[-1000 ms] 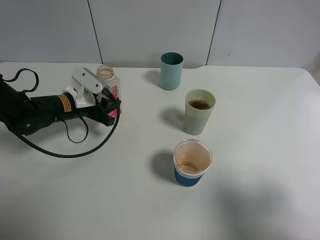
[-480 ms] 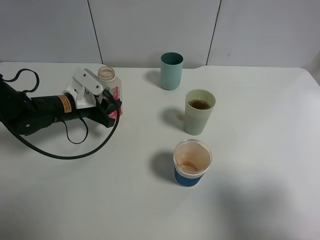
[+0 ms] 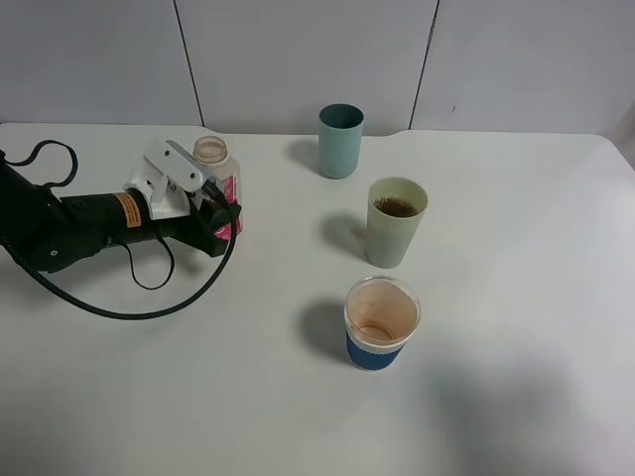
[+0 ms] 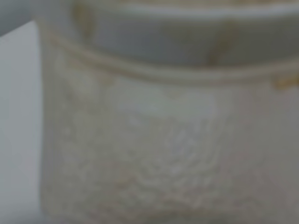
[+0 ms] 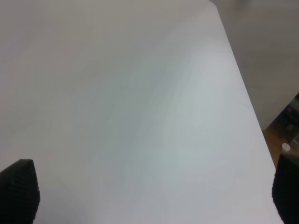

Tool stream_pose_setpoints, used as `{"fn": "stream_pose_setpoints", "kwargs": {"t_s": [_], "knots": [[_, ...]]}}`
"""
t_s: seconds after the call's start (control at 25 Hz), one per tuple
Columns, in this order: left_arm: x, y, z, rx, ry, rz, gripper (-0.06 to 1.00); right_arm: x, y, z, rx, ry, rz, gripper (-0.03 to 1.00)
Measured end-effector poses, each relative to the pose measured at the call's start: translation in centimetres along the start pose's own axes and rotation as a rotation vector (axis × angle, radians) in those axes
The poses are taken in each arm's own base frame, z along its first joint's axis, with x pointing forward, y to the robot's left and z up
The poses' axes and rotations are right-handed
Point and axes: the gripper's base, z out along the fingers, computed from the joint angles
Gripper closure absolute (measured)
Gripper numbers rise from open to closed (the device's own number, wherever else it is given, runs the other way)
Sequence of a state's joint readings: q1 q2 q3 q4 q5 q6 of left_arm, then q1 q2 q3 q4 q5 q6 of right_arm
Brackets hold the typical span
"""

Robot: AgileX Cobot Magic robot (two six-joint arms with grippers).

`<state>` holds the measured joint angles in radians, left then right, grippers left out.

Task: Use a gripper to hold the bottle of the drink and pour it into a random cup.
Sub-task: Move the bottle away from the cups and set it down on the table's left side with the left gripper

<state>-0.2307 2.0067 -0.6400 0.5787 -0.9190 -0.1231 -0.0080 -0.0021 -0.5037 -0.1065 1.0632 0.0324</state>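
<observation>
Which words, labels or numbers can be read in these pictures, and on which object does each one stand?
No text can be read here.
Orange sticker on the left arm: print too small to read.
Pink label on the bottle: mostly hidden behind the left gripper, nothing legible.
Blue sleeve on the clear cup: plain, as far as it shows.
Both wrist views: no writing visible.

We saw a plain white desk [image 3: 516, 297] with a rounded far right corner. Behind its far edge stood a pale grey panelled wall [image 3: 298, 50], split by dark vertical seams. Past the desk's edge, some brown floor [image 5: 280, 140] showed. Soft, even light fell.
</observation>
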Motion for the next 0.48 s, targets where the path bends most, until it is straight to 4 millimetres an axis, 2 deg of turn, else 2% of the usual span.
{"fn": "stream_pose_setpoints", "kwargs": {"t_s": [0.2,0.32,0.48], "knots": [[0.13,-0.03,0.08,0.003,-0.004,-0.003,0.62,0.00,0.00,0.00,0.000,0.000,0.000,-0.02],[0.00,-0.05,0.07,0.005,-0.019,-0.003,0.58,0.00,0.00,0.00,0.000,0.000,0.000,-0.02],[-0.13,-0.07,0.07,0.006,-0.033,-0.003,0.32,0.00,0.00,0.00,0.000,0.000,0.000,-0.02]]}}
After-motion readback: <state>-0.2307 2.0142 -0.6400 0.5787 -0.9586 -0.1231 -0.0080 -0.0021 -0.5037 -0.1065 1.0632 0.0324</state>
